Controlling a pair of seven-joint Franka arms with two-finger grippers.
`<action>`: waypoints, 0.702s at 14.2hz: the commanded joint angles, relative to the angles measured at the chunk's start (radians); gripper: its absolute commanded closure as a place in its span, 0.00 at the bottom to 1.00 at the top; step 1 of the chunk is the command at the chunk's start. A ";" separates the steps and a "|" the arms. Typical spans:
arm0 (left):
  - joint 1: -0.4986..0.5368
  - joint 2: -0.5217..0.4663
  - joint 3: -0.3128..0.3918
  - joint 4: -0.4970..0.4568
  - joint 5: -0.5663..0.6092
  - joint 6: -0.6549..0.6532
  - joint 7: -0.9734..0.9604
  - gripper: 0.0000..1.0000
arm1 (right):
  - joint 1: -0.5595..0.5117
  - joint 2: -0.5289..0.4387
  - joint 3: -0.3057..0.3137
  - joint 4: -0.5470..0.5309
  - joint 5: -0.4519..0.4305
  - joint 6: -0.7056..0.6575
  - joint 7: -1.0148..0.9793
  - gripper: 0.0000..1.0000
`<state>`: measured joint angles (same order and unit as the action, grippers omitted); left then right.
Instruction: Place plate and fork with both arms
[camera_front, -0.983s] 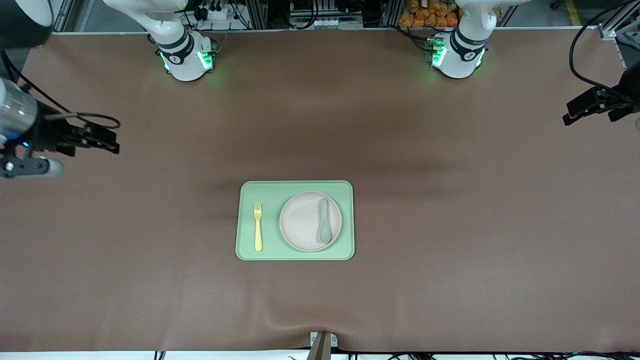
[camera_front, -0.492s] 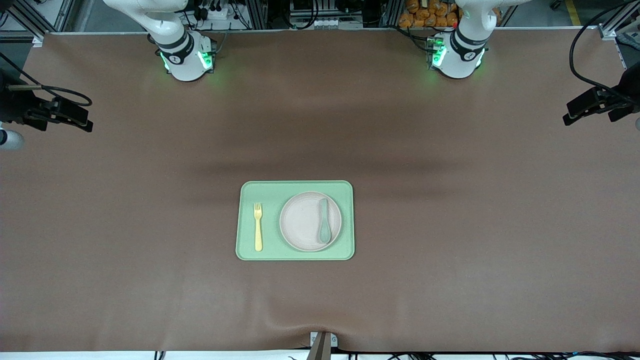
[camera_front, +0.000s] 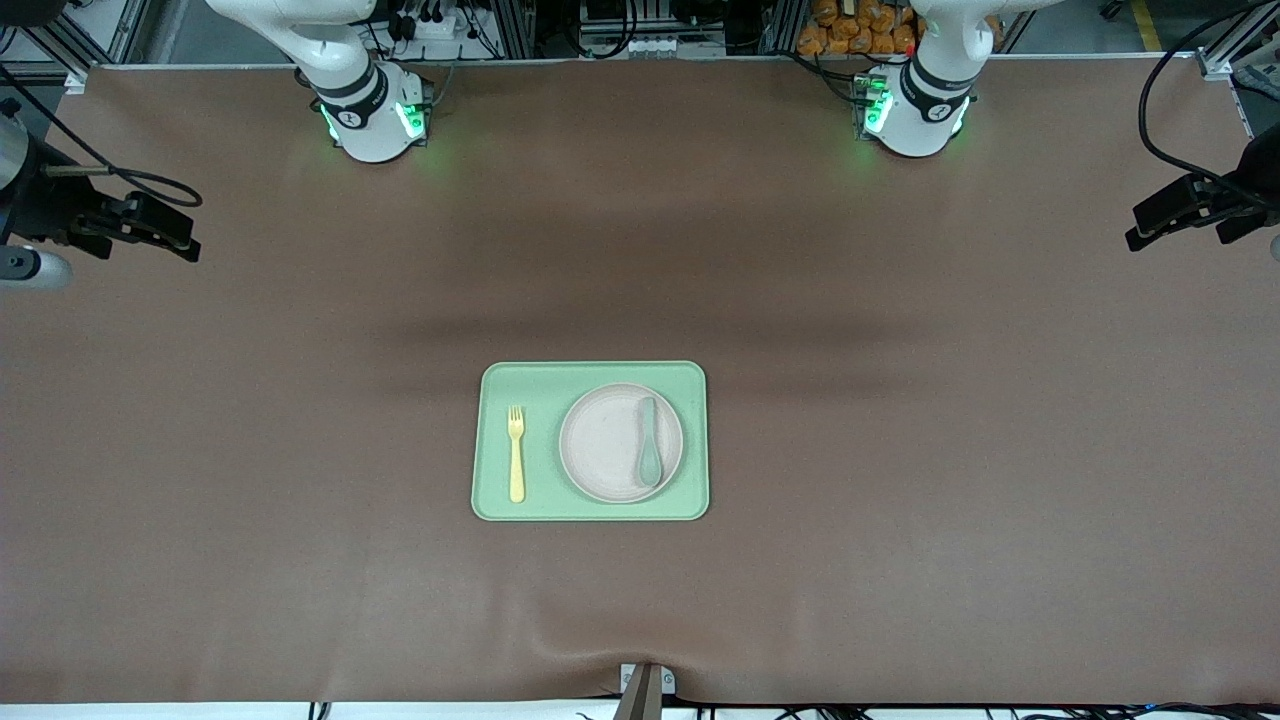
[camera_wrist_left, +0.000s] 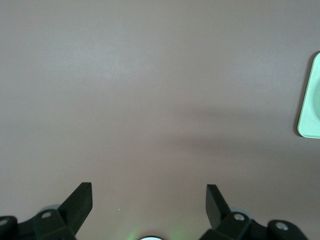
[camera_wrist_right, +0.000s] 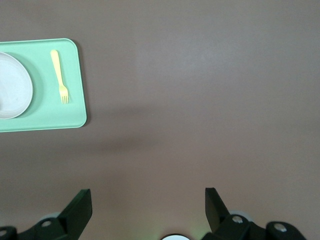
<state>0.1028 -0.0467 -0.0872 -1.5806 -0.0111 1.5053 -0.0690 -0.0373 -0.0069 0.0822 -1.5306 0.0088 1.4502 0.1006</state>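
Observation:
The pale pinkish-beige plate (camera_front: 610, 443) lies on the light-green tray (camera_front: 590, 375) in the middle of the table, with a grey-green spoon (camera_front: 648, 440) on it. The yellow fork (camera_front: 516, 453) lies on the tray beside the plate, toward the right arm's end; it also shows in the right wrist view (camera_wrist_right: 59, 76) next to the plate (camera_wrist_right: 12, 85). My right gripper (camera_front: 160, 232) is open and empty, up over bare table at the right arm's end. My left gripper (camera_front: 1165, 215) is open and empty over bare table at the left arm's end.
The brown mat (camera_front: 900, 450) covers the whole table. The tray's corner (camera_wrist_left: 311, 100) shows at the edge of the left wrist view. The arm bases (camera_front: 375, 115) stand along the table edge farthest from the front camera.
My right gripper swung away from the tray toward the right arm's end of the table, then edged back slightly. The left arm has not moved.

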 joint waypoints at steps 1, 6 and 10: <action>0.003 -0.012 -0.005 -0.009 0.019 0.003 0.017 0.00 | 0.011 -0.048 -0.024 -0.066 0.013 0.052 0.008 0.00; 0.003 -0.006 -0.003 -0.009 0.019 0.004 0.017 0.00 | 0.014 -0.035 -0.030 -0.039 0.011 0.050 0.001 0.00; 0.003 -0.002 -0.003 -0.006 0.019 0.009 0.017 0.00 | 0.014 -0.035 -0.030 -0.036 0.010 0.049 -0.002 0.00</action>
<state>0.1038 -0.0466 -0.0872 -1.5837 -0.0111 1.5064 -0.0690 -0.0367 -0.0231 0.0674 -1.5545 0.0095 1.4910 0.0997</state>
